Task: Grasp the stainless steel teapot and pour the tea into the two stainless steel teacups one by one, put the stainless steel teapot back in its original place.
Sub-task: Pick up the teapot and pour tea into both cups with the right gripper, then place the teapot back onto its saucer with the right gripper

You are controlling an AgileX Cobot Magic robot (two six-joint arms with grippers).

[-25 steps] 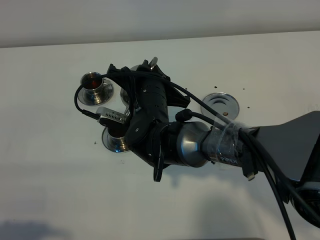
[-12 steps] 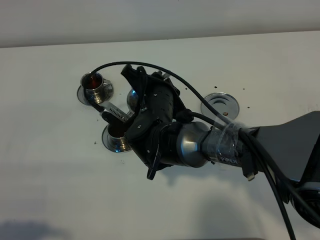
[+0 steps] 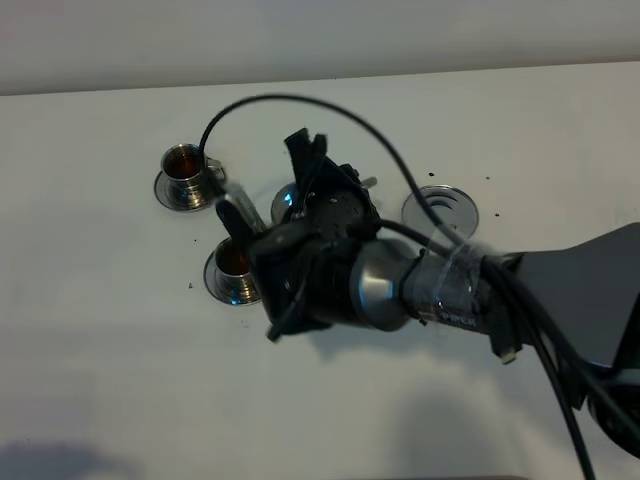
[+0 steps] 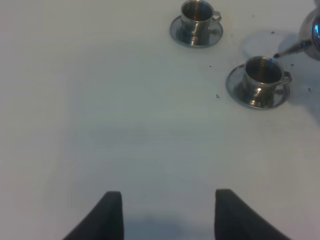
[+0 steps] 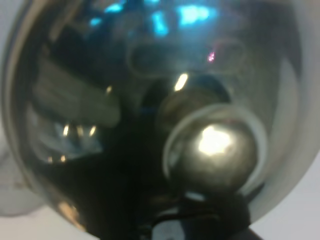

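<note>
We see the stainless steel teapot up in the air over the white table, mostly hidden under the right arm. Only a small shiny curve of it peeks out from the high camera. It hangs just beside the two cups. In the right wrist view the teapot fills almost the whole picture. It is round and very shiny, like a mirror, with blue and dark shapes shining back in it. The little round knob on its lid is bright and smooth. The right claw is shut tight, and it seems to be holding the teapot, though we cannot see the fingers themselves.

The far teacup sits on its saucer and has reddish tea inside. The near teacup sits on its saucer too, with dark tea in it. In the left wrist view the thin spout points at the near teacup.

The round steel disc lies bare on the table, near the arm.

The left claw hangs over bare table with its two black fingers spread apart, holding nothing.
</note>
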